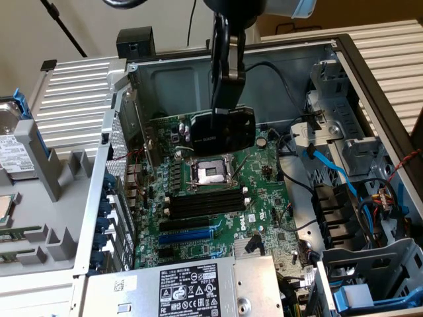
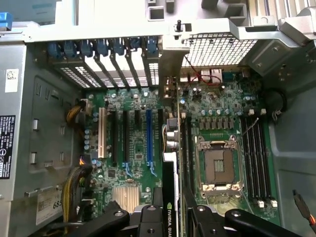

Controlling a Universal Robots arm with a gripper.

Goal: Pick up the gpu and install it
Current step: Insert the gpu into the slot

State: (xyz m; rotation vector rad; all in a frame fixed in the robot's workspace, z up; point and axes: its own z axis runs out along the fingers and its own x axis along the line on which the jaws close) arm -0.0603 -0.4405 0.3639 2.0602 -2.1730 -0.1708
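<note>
step: gpu (image 1: 223,130) held over the motherboard (image 1: 264,198) | gripper (image 1: 227,109): clamped on the card's top edge | place: in the air, beside CPU socket (image 2: 217,165) | care: hold card vertical, parallel to blue slot (image 2: 149,136) (bracket toward rear slot covers (image 2: 118,61), I judge)
</note>
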